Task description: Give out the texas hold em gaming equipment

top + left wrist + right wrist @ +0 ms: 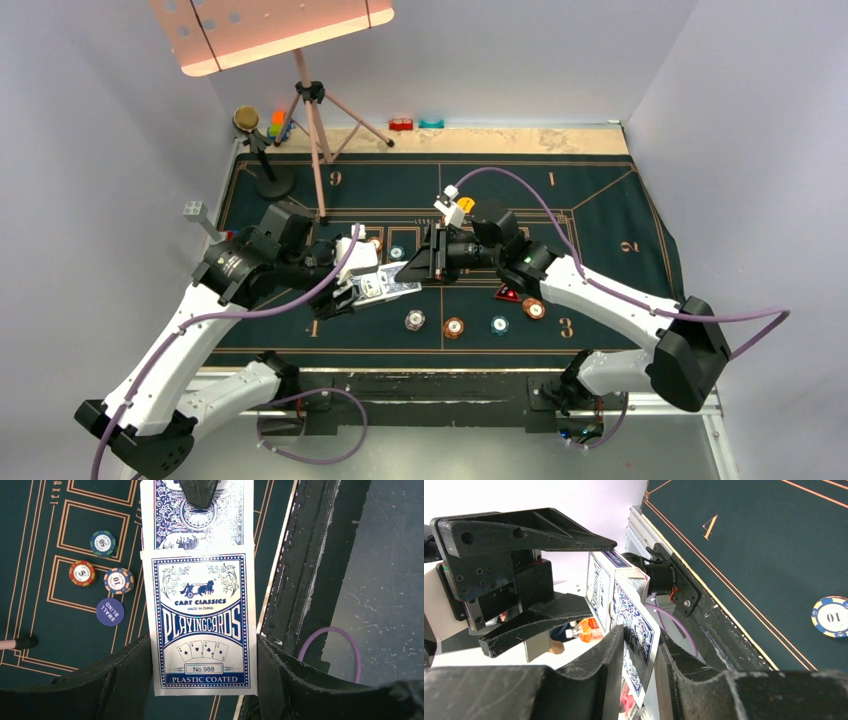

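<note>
Your left gripper (203,647) is closed tight on the card box (202,625), its fingers pressing the two long sides. In the left wrist view, a stack of playing cards (170,520) sticks out of the box's end at 12 o'clock. Your right gripper (640,642) has its fingers narrowed onto that stack, pinching it. Three poker chips (103,543) and a blue disc (110,611) lie on the mat (40,510) at the box's 9 to 10 o'clock, apart from both grippers.

Plain grey-white walls (560,50) on 3 sides; tripod (316,140) w/ pinkish perforated panel (270,25), maybe a music stand.
</note>
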Robot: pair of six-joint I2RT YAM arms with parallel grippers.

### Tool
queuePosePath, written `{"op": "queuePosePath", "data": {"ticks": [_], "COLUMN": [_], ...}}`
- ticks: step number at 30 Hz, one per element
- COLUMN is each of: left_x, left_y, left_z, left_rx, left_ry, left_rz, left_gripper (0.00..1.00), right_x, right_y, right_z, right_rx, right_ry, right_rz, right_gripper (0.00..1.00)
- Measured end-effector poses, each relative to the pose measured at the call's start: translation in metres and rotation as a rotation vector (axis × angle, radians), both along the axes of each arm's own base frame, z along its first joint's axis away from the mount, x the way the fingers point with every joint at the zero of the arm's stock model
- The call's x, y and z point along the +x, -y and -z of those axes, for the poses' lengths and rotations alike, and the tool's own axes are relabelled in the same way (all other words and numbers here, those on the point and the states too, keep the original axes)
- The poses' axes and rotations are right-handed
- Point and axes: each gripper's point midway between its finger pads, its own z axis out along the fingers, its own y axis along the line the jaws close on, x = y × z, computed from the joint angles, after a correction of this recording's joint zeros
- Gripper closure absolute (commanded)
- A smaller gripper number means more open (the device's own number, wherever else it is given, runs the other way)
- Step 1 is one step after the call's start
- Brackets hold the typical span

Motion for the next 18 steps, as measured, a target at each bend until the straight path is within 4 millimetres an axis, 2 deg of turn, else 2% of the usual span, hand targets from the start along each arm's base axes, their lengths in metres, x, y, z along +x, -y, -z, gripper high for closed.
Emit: {"op": "queuePosePath", "data": {"ticks": [8,15,18], "left_x": [0.000,-0.001,-0.001], "left_y": [0.000,-0.001,-0.001], "left_z": [-0.001,-0.002,-0.002], "left_rx": [-0.002,-0.006,-0.007], "left_ry": [0.004,0.010,0.009], "left_rz": [0.000,0.000,0.000], "left_gripper": [0.89,0.90,0.90], "right_x": [0.007,0.015,0.015], "right_y": [0.010,0.031,0.034], "right_z": [0.003,-0.012,-0.011], "right_rx": [-0.024,-0.013,-0.023], "right_ry": [-0.007,0.032,0.035], "right_rz": [0.025,0.075,0.076], "right_gripper": [0.73,0.76,0.77]}}
